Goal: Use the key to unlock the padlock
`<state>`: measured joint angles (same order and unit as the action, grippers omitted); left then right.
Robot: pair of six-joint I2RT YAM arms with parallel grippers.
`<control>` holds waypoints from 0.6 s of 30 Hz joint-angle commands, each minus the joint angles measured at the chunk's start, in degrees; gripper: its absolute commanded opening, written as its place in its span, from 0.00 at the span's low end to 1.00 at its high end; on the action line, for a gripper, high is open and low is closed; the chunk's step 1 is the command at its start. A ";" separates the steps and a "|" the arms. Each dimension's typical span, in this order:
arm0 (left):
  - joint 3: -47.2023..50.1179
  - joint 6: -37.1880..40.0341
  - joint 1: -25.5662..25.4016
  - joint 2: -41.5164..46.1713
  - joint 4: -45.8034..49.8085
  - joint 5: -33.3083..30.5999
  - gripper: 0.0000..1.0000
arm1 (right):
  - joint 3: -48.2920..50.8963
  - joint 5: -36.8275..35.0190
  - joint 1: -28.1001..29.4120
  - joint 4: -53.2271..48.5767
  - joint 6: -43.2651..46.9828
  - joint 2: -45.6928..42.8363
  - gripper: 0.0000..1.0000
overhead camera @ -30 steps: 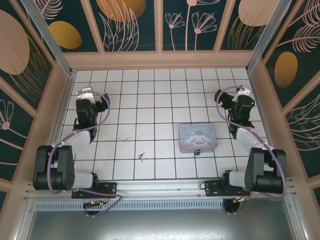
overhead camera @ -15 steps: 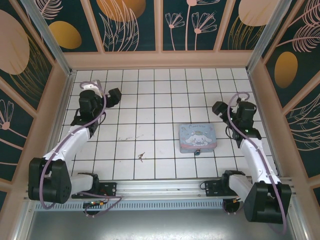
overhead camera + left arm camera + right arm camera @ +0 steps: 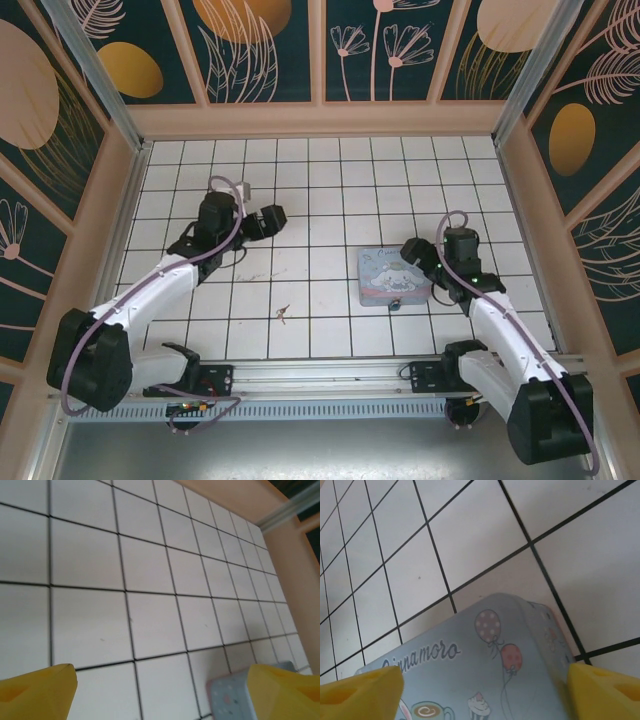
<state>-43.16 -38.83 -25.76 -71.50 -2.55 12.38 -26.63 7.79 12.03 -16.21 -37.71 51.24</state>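
Hovering over the blue tin (image 3: 395, 270) with right pincer (image 3: 415, 255) spread apart, probably readying to steady things by the padlock (image 3: 397, 303), just at the tin's near edge. Holding left pincer (image 3: 263, 220) apart too, beyond the key (image 3: 283, 314), well apart from it on the bench (image 3: 330, 180).

Pastel-blue tin (image 3: 395, 272) with cartoon balloons, teal padlock (image 3: 397, 303), white floor (image 3: 300, 200) gridded by black lines.
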 commanded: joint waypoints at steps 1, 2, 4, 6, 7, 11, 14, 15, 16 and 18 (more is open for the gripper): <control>1.52 -4.39 -2.80 0.12 -0.69 1.81 0.89 | 2.04 0.19 3.50 1.97 -4.69 -1.19 0.79; 2.33 -5.41 -3.74 0.14 -1.34 2.23 0.89 | 2.43 0.16 5.09 3.24 -5.93 -1.19 0.77; 3.63 -7.12 -5.28 0.46 -2.47 2.77 0.89 | 3.17 -0.63 8.53 5.77 -9.04 -0.96 0.74; 4.84 -8.29 -6.98 1.21 -2.76 3.19 0.89 | 3.84 -1.91 11.93 8.52 -12.05 -0.42 0.73; 5.38 -8.69 -7.57 1.72 -2.90 3.41 0.89 | 4.09 -2.82 13.86 9.76 -13.34 0.10 0.72; 8.06 -10.23 -8.61 3.21 -3.37 5.18 0.89 | 4.00 -5.53 18.94 13.85 -16.77 3.43 0.69; 10.62 -12.31 -9.45 2.84 -6.11 7.26 0.89 | 3.16 -6.55 22.08 16.37 -18.15 6.39 0.66; 11.26 -12.88 -9.77 2.42 -7.32 7.96 0.90 | 2.72 -6.81 22.66 16.92 -18.41 7.39 0.64; 11.75 -13.65 -10.15 1.83 -8.62 8.78 0.89 | 2.20 -6.95 23.39 17.46 -18.55 8.76 0.63; 12.02 -14.56 -11.02 0.62 -10.42 9.90 0.89 | 1.10 -7.70 24.70 18.36 -18.93 10.77 0.63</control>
<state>-32.03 -50.52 -35.59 -69.63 -7.79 19.07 -23.40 2.28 35.11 -1.74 -54.30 60.07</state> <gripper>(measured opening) 0.893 0.630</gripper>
